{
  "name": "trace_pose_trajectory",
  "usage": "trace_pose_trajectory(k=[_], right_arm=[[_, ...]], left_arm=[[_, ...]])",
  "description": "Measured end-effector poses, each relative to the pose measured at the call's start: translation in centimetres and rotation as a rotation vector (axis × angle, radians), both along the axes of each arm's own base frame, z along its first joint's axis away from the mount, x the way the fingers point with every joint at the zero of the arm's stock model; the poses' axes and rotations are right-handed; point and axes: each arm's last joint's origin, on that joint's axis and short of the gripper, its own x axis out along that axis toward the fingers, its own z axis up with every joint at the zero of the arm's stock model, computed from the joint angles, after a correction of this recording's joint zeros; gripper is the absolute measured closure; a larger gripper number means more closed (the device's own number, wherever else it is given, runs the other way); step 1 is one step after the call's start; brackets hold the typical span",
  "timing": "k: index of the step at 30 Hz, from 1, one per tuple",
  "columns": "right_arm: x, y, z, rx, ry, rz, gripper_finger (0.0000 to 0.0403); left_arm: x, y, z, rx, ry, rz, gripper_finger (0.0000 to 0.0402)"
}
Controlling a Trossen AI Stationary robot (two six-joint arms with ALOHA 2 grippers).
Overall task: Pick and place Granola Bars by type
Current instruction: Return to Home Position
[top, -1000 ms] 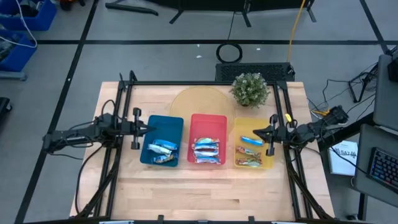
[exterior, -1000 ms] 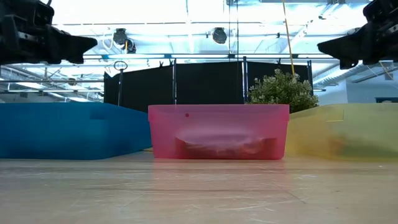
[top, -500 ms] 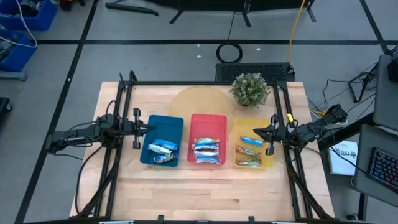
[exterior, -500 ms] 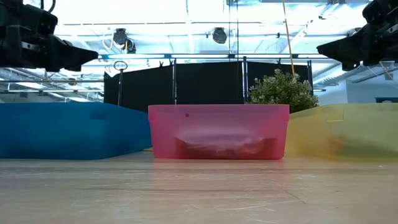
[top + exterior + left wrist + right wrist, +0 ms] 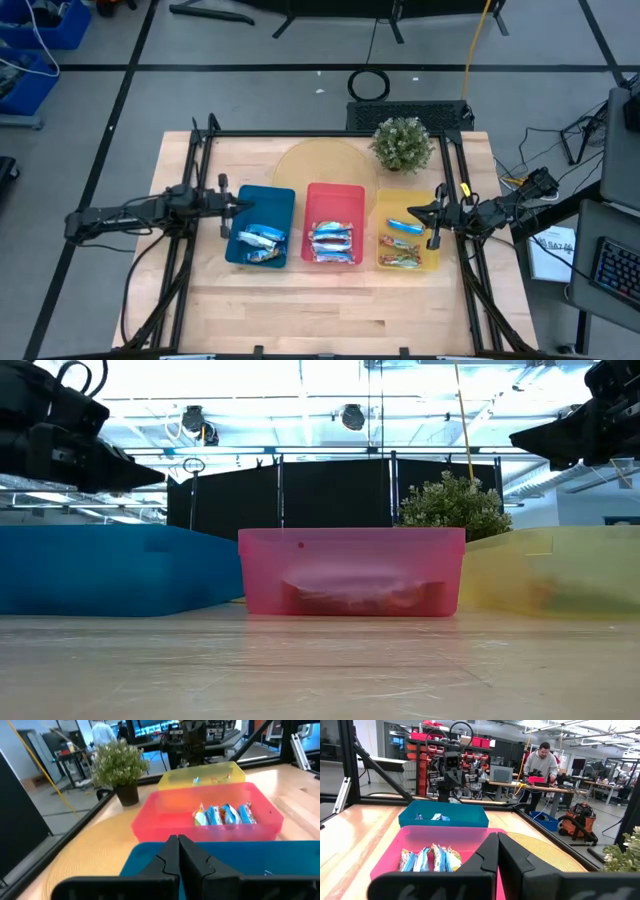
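The granola bars lie in three trays in a row. Three silvery-blue bars (image 5: 258,240) are in the blue tray (image 5: 271,203). Several blue-and-white bars (image 5: 332,240) fill the red tray (image 5: 335,198). A blue bar (image 5: 403,224) and orange-red bars (image 5: 400,260) are in the yellow tray (image 5: 393,203). My left gripper (image 5: 238,205) is shut and hangs above the blue tray's left rim, pointing right. My right gripper (image 5: 410,212) is shut and hangs over the yellow tray, pointing left. Neither touches anything.
A small potted plant (image 5: 403,143) stands behind the yellow tray, beside a round woven mat (image 5: 310,160). Black frame rails run along the table's left and right sides. Bare wood lies in front of the trays. A person (image 5: 542,762) works at a bench far beyond the table.
My left gripper has sunk steadily toward the blue tray and edged slightly toward the table's right, staying shut. The bars have not moved.
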Motion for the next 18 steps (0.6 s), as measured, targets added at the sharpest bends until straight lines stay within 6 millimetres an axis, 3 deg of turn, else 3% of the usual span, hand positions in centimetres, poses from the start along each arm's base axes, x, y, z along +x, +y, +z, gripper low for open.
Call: trace_pose_trajectory(k=[9, 18], right_arm=[[0.0, 0.01, 0.0, 0.0, 0.0, 0.003, 0.0403], [0.0, 0.01, 0.01, 0.0, -0.001, 0.003, 0.0403]], left_arm=[[0.15, 0.02, -0.24, -0.003, 0.028, 0.0, 0.0358], [0.15, 0.02, -0.23, -0.042, 0.023, 0.005, 0.037]])
